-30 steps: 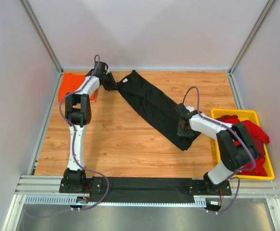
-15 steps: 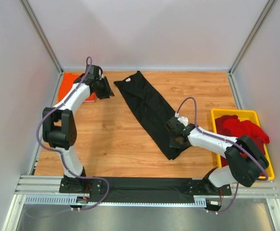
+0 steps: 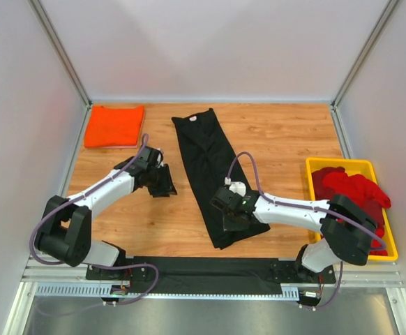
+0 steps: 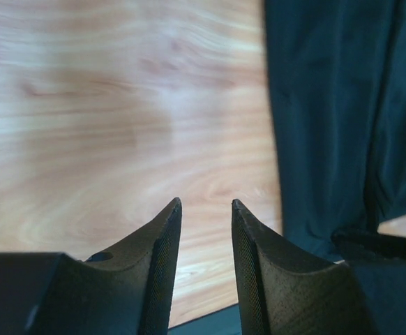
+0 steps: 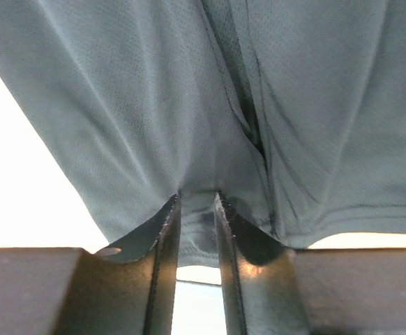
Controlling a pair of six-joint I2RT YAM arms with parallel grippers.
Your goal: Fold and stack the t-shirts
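One black shirt (image 3: 203, 167) lies in a long strip on the tabletop (image 3: 287, 139), apparently ready for cross-folding. Left jaws spread, empty. Right jaws narrowly parted at its hem, grip unclear.

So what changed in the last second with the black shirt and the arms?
The left gripper let go of the black t-shirt and drew back nearer, open over the wooden table. The right gripper dragged the hem end leftward, so the shirt lies straighter. The orange t-shirt and the red t-shirts in the yellow tray stayed put.
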